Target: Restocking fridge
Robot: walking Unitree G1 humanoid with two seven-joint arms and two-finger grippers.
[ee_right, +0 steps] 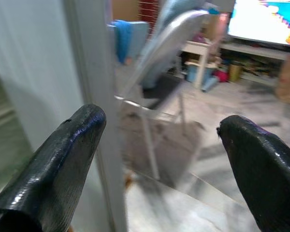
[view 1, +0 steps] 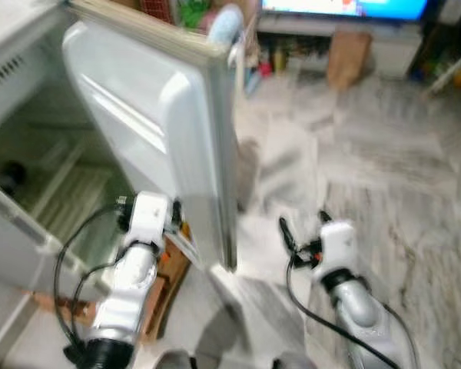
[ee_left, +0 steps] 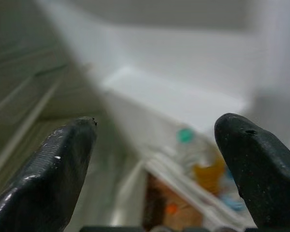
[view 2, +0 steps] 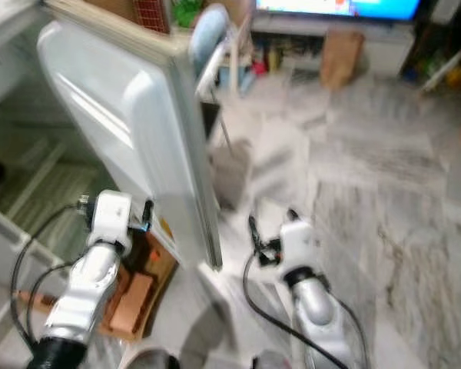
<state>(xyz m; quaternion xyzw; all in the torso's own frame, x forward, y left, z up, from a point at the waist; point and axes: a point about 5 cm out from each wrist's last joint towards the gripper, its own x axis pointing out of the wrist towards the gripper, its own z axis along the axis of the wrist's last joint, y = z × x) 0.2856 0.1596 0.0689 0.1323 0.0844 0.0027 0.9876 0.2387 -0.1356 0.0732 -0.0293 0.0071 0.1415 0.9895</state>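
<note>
The white fridge stands open at the left, its ribbed inner shelves (view 1: 58,184) in view. Its door (view 1: 161,131) is swung out into the middle of the picture. My left gripper (ee_left: 154,130) is open and holds nothing. It sits low at the door's inner side, facing a door shelf with a teal-capped bottle (ee_left: 186,136) and an orange pack (ee_left: 210,174). My right gripper (view 1: 303,224) hangs open and holds nothing, just right of the door's outer edge (ee_right: 87,96). A dark object (view 1: 8,175) lies deep in the fridge.
A grey folding chair (ee_right: 159,58) stands behind the door. A lit TV (view 1: 346,8) and a brown paper bag (view 1: 347,58) are at the far wall. Marble floor (view 1: 384,169) stretches to the right. Reddish-brown bricks and a wooden board lie low by the door.
</note>
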